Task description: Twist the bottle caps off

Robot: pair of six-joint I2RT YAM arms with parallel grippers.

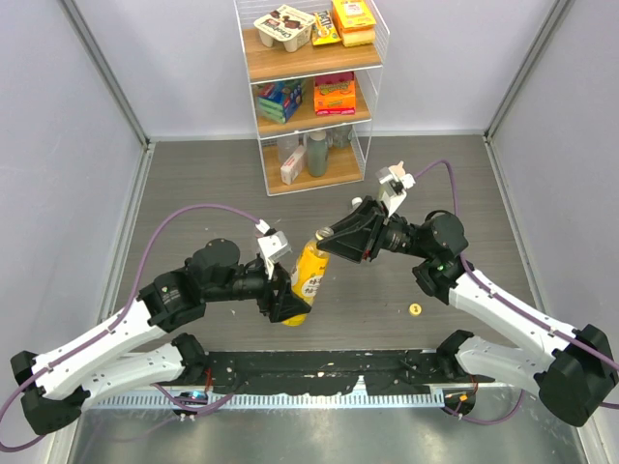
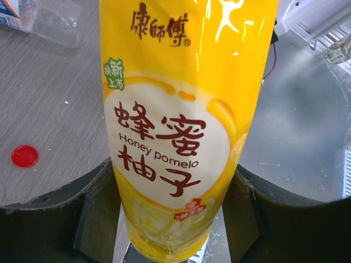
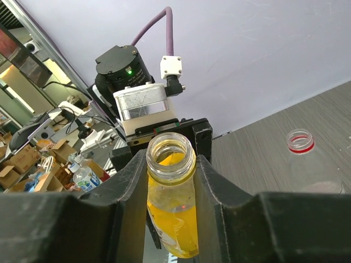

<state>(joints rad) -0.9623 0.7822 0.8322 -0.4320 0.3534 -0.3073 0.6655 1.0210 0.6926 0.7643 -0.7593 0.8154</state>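
Observation:
The yellow juice bottle (image 1: 310, 273) is held tilted above the table between both arms. My left gripper (image 1: 289, 306) is shut on its lower body, a finger on each side of the label (image 2: 170, 142). My right gripper (image 1: 326, 238) is shut on the bottle's neck (image 3: 171, 164); the mouth is open, with no cap on it. A small yellow cap (image 1: 415, 309) lies on the table to the right. In the left wrist view a red cap (image 2: 24, 155) lies on the table. A clear bottle mouth with a red ring (image 3: 300, 141) shows uncapped in the right wrist view.
A white wire rack (image 1: 311, 97) with snack boxes and bottles stands at the back centre. A clear bottle with a blue-white label (image 2: 33, 16) lies on the table. Grey walls close the sides, and a metal strip (image 1: 319, 396) runs along the near edge.

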